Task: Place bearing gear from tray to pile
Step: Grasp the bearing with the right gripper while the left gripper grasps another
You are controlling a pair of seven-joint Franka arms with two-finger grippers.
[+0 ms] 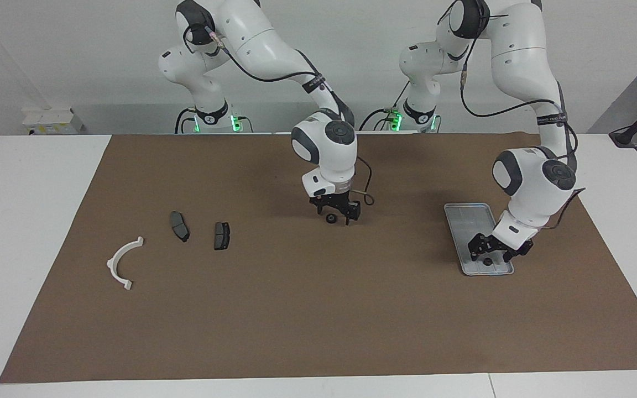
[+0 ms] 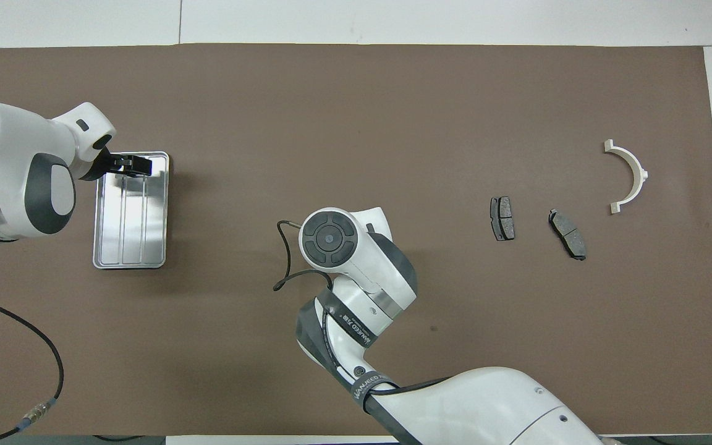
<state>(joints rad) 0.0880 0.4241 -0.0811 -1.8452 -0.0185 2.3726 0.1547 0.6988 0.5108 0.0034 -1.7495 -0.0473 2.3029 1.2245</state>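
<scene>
One ribbed grey metal tray [image 1: 465, 221]

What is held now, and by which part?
Nothing: a small black gear sits under the right gripper, not gripped. The left gripper holds nothing.

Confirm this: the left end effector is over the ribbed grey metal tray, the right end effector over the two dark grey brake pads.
Not quite. The left end effector is over the ribbed grey metal tray, but the right end effector is over bare brown mat at mid-table, between that tray and the two dark grey brake pads. The facing view shows it.
</scene>
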